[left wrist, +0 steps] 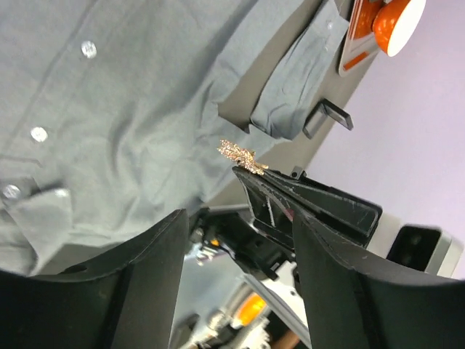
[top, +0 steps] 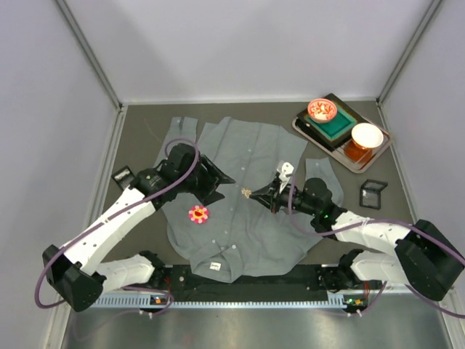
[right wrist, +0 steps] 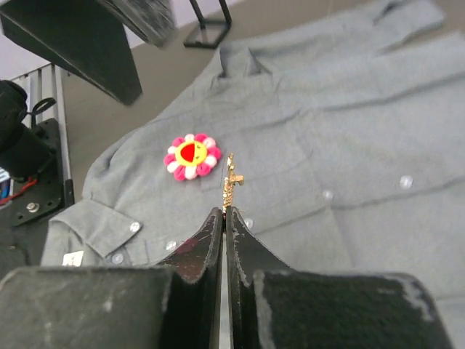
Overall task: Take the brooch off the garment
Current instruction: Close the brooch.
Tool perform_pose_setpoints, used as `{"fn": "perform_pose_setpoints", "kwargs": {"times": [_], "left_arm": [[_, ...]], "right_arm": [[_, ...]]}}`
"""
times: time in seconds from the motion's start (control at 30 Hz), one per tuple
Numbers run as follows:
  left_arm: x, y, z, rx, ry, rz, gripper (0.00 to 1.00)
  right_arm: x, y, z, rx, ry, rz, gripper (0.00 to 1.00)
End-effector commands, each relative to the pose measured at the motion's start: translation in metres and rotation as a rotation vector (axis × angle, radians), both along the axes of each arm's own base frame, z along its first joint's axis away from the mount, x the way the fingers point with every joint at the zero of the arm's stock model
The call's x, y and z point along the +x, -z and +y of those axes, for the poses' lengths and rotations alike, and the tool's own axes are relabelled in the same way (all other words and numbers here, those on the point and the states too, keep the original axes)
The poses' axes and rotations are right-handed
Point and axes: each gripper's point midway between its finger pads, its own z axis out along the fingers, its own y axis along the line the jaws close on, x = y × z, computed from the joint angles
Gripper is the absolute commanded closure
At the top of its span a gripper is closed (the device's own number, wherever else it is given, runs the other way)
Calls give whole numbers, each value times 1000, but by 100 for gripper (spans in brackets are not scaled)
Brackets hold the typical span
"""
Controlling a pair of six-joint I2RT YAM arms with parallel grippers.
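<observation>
shirt (top: 240, 225) lay spread on table (top: 142, 138), flower pin (top: 198, 214) on its left half, brooch (top: 247, 193) over its middle, tray (top: 321, 144) with bowls (top: 322, 110) back right

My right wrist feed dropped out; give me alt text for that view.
The shut right gripper pinches a small gold brooch at its tips, over the grey shirt. A pink flower brooch sits on the shirt just beyond.

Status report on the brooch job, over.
Left gripper: jaws open, above grey shirt. Right gripper: jaws shut on gold brooch, looks clear of cloth. Flower brooch on shirt. Nothing in the way.
</observation>
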Motion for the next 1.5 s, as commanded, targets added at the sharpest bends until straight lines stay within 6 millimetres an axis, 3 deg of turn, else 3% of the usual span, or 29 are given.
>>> {"fn": "perform_pose_setpoints", "kwargs": {"times": [0.0,0.13,0.3,0.57,0.77,0.87,0.9,0.97,1.0,1.07,1.1,1.13,1.17,1.23,1.27,1.33,1.37,1.43,1.47], "left_arm": [[-10,-15,-20,-217,-94,195,35],[-3,-13,-31,-226,-91,252,35],[3,-9,-31,-209,-137,279,40],[4,3,-35,-200,-141,331,60],[5,5,-31,-192,-169,324,69],[6,6,-35,-208,-155,323,83],[5,9,-36,-210,-149,331,96],[8,6,-39,-228,-135,304,100],[9,9,-38,-221,-126,283,100],[15,6,-39,-224,-92,201,100],[21,2,-36,-209,-85,132,100],[27,-2,-33,-184,-68,71,100],[31,-9,-30,-115,6,-36,100],[37,-10,-23,-25,58,-134,100],[40,-15,-24,14,156,-263,100],[36,-19,-26,19,241,-364,100],[35,-28,-31,-12,312,-520,100],[22,-33,-37,-83,391,-627,100],[12,-24,-35,-93,429,-665,100]], "right_arm": [[-2,-50,9,47,-44,-421,100],[-7,-54,14,25,-38,-525,100],[-14,-56,17,24,-40,-563,100],[-14,-53,18,-3,-30,-586,100],[-13,-49,17,-20,-26,-585,100],[-15,-48,19,-24,-30,-584,100],[-16,-51,21,-23,-31,-585,100],[-16,-46,23,-41,-24,-556,99],[-14,-52,24,-36,-6,-549,92],[-14,-44,23,-40,18,-432,79],[-3,-55,15,-19,106,-377,61],[-3,-49,13,1,147,-227,56],[-4,-34,8,-74,169,-113,51],[-16,-25,1,-82,179,60,46],[-24,-10,-5,-132,177,146,39],[-37,-8,-9,-101,171,310,32],[-36,-2,-18,-103,188,386,31],[-45,-12,-22,7,162,515,26],[-45,-6,-27,42,179,566,21]]}}
